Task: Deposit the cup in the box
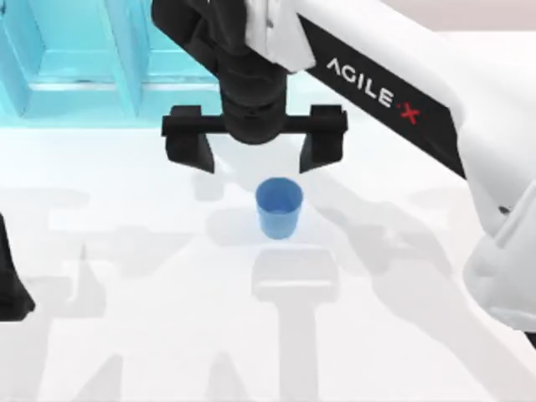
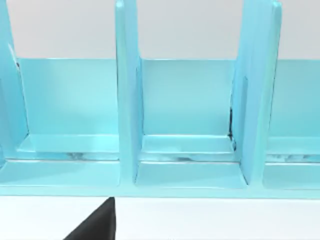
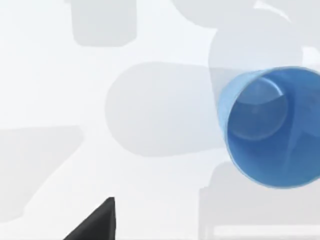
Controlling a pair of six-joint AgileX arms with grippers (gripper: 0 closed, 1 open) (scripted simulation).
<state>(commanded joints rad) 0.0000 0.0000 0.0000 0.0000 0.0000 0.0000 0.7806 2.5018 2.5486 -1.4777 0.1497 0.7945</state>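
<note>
Top view: right gripper (image 1: 254, 149) hovers just beyond blue cup (image 1: 277, 208), fingers spread wide, holding nothing. Cup upright mid-table (image 1: 402, 352), ungrasped. Turquoise box (image 1: 84, 59) far left. Grasp, carry, drop all remain. Left arm (image 1: 10, 285) parked at left edge.

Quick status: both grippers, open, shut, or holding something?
Right gripper: open, empty, above the cup.
Left gripper: cannot be told; arm parked at the table's left edge.

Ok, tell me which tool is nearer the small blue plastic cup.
Right. The right tool hangs open just behind the small blue plastic cup; the left arm sits parked at the table's far left edge.
</note>
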